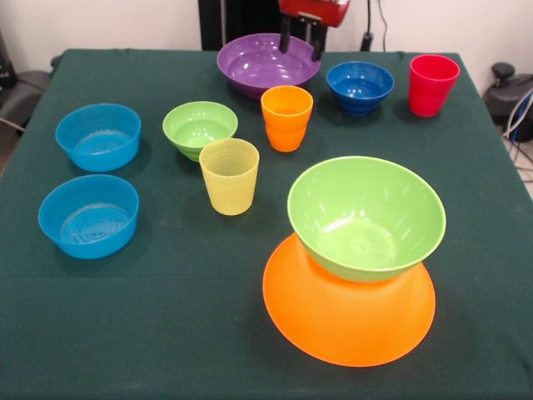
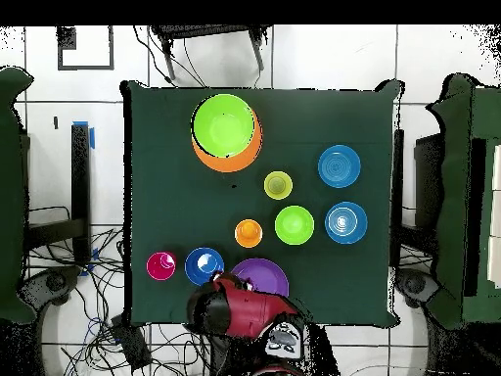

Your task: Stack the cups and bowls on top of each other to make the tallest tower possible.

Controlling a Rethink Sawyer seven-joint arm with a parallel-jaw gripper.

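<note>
Two bowls are stacked so far: the large green bowl (image 1: 366,218) sits upright on the upturned orange bowl (image 1: 349,318). All three cups and the other bowls are spread singly over the bench (image 1: 166,325). The claw (image 1: 301,41), fingers parted and empty, hangs over the purple bowl (image 1: 265,63).

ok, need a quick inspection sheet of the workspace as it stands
Surface: dark green tablecloth, flat.
Job's things: large green plastic bowl upright on inverted huge orange plastic bowl; large purple bowl, small dark blue bowl, small green bowl, two light blue bowls, and orange, yellow and red ribbed cups all loose.
Clutter: nothing seen.
Gripper: over purple bowl, fingers apart, empty.
Cables: tangled on floor.
Surroundings: chair beyond the table.
</note>
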